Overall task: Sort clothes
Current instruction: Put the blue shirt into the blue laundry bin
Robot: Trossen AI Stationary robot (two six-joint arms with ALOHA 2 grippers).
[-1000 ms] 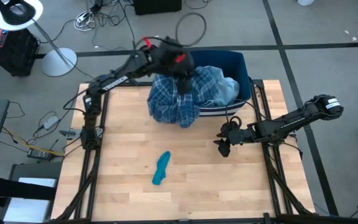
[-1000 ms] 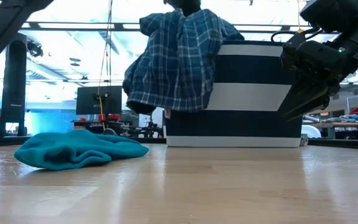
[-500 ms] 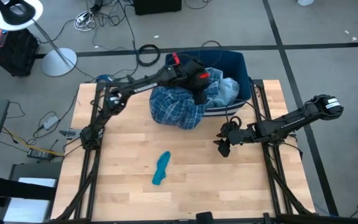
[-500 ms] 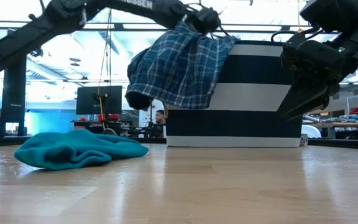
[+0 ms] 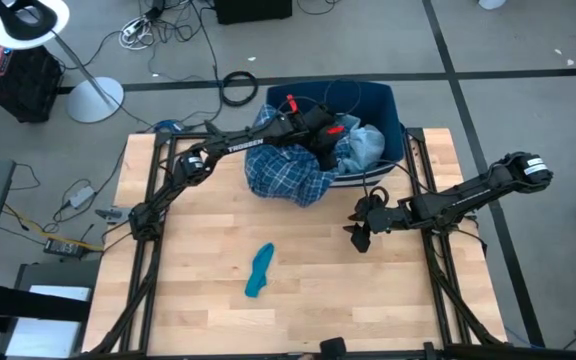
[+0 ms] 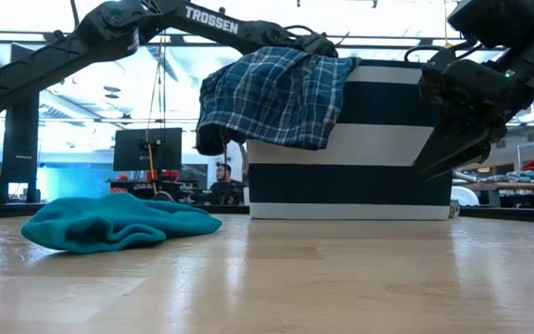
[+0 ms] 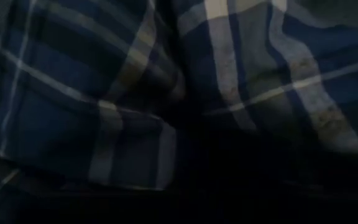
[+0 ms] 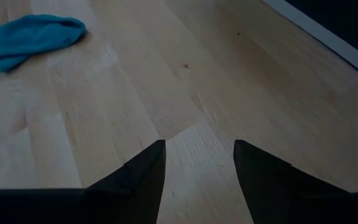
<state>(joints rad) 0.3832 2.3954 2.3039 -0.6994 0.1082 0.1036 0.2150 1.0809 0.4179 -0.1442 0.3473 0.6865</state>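
High view: we look straight down on the whole wooden table [image 5: 298, 250] and surrounding floor. Low view: we sit at tabletop level, facing across to the striped bin [image 6: 360, 139]. Left wrist view: pressed close against the plaid shirt [image 7: 166, 93]. Right wrist view: angled down at the boards; shares the teal sock [image 8: 27, 37] with high and low views.

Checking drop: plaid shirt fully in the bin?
No. The plaid shirt drapes over the bin front rim, hanging outside in the low view.

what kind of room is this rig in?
Likely a robotics lab or workshop: loose cables on a grey floor, a monitor and cluttered benches behind the wooden table, and a person seated in the background.
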